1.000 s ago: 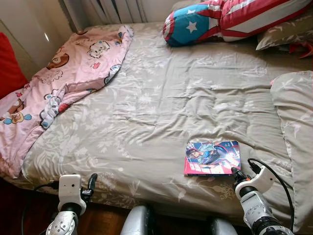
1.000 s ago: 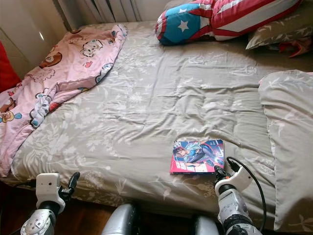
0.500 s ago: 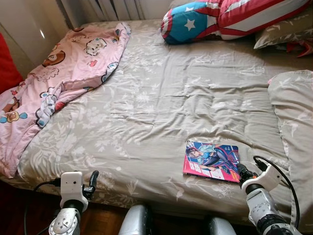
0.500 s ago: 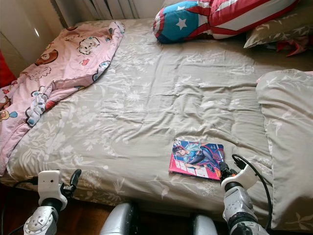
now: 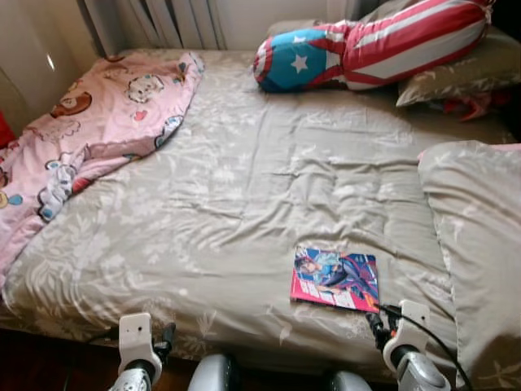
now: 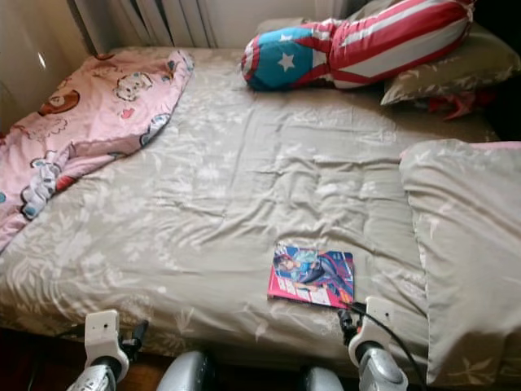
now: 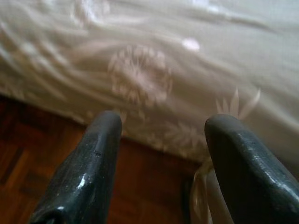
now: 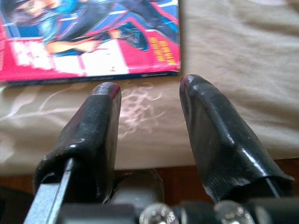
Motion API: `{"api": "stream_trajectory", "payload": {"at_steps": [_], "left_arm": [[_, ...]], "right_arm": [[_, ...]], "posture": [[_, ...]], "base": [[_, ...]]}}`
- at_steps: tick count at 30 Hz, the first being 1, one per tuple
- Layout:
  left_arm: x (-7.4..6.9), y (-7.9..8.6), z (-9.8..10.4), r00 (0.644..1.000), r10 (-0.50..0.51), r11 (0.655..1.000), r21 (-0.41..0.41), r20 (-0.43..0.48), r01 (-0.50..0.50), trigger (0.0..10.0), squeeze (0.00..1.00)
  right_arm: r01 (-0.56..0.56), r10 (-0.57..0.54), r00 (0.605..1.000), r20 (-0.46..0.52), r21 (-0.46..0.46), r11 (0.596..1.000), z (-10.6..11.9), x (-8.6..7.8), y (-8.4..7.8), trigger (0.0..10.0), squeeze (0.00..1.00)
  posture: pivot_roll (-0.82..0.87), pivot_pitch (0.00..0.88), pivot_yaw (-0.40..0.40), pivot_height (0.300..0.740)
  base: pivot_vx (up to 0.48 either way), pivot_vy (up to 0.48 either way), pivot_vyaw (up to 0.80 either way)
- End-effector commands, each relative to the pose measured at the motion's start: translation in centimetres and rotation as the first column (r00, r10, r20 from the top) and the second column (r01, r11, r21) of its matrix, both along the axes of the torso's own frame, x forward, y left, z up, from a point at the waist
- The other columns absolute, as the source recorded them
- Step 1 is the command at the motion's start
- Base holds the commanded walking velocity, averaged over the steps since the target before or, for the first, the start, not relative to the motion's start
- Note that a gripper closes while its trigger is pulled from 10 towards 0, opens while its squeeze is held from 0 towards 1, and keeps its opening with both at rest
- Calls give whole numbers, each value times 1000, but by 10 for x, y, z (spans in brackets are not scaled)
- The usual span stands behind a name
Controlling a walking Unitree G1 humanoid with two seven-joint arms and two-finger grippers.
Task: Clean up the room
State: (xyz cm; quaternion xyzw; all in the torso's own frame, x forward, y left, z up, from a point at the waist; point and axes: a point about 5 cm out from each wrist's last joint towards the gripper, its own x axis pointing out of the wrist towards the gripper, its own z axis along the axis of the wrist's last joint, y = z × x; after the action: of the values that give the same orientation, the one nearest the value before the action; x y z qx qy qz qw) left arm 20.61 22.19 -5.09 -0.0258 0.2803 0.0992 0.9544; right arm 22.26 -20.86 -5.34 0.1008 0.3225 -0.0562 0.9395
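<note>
bed: I see grey floral cover, wrinkled; near edge runs across the bottom of my head view, dark wood floor below it.
comic book: flat on the cover, face up, near the bed's front edge, right of centre; slightly skewed to that edge.
right gripper: just short of the book's near edge, not touching it; jaws apart, nothing between them; sits at the bed's front edge.
left gripper: low at the front edge on my left, well apart from the book; jaws apart, nothing held; pointing at the cover's overhang and floor.
pink cartoon blanket: bunched along the left side, hanging over the left edge.
star-and-stripes cushion: far end, against the head of the bed.
grey pillow: right side, close to the book's right, not touching.
open room: wide bare stretch of cover between blanket and book; tight on the book's right by the pillow.
</note>
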Motion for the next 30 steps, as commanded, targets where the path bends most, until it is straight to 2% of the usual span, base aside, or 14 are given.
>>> {"api": "stream_trajectory", "payload": {"at_steps": [1,5,10,20,26,30], "left_arm": [[-3,-3,-6,999,-9,1000,0,-52,9,10000,0],[-5,-6,-9,996,-27,1000,-3,-89,27,10000,0],[-9,-18,-18,979,-98,995,-3,-179,99,10000,0],[-14,-16,-22,976,-43,999,-10,-212,41,10000,0],[-24,-12,-27,970,-5,1000,-14,-243,2,10000,0],[-27,-10,-28,967,-9,1000,-11,-255,6,10000,0]], "right_arm": [[-23,23,998,-59,-3,1000,-9,-10,7,10000,0],[-25,24,997,-77,-4,1000,-11,-12,9,10000,0],[-45,45,984,-172,0,999,-19,-20,16,10000,0],[-58,59,978,-198,8,998,-23,-29,12,10000,0],[-74,71,965,-254,-4,997,-30,-46,7,10000,0],[-74,71,966,-249,-2,997,-30,-44,8,10000,0]], "posture": [[-32,0,14,723],[-34,0,12,738],[-43,0,20,740],[-36,0,16,740],[-38,0,18,740],[-43,0,22,740]], "base": [[0,0,0],[0,0,0],[0,0,0],[0,0,0],[0,0,0],[0,0,0]]}}
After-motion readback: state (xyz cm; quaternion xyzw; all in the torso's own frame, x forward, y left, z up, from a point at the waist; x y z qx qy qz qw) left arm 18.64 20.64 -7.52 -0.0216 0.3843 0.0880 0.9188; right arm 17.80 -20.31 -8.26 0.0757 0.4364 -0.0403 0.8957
